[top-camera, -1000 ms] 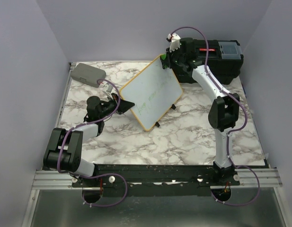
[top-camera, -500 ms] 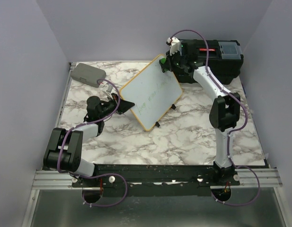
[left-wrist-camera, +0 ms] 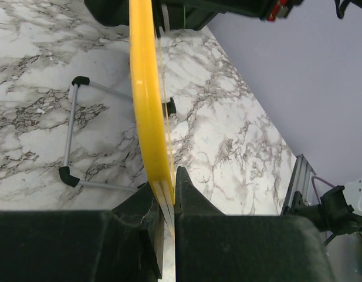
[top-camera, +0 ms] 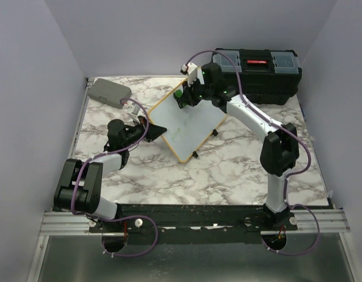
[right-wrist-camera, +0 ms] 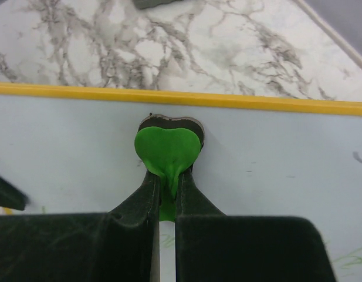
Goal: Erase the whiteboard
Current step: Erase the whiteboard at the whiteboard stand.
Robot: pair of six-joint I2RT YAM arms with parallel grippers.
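Small rectangular white whiteboard with thin yellow wooden frame [top-camera: 195,123] is propped on the white-and-grey marble tabletop [top-camera: 239,170], a bit left and far of centre. Its long axis is laid diagonally, near-left to far-right. The lower long edge, with two small black feet [top-camera: 195,154], is set toward near-right. The upper long edge is tipped back toward far-left, so the writing face is pointed up and to the near-right.

Left pincer [left-wrist-camera: 167,194] is clamped shut on the short left edge of the frame, which is seen edge-on between the fingers in the left wrist view. A grey wire stand leg with black tips [left-wrist-camera: 69,132] is seen resting on the marble behind the board.

Right pincer [right-wrist-camera: 167,188] is closed on a green heart-shaped eraser with dark backing [right-wrist-camera: 168,147]. The eraser is set against the white face just below the upper frame rail, at the far-left part of the board. Faint green strokes [right-wrist-camera: 345,258] are seen on the face.

A black plastic toolbox [top-camera: 266,73] is placed far-right behind the board. A flat grey rectangular case [top-camera: 109,92] is placed in the far-left corner, well apart.
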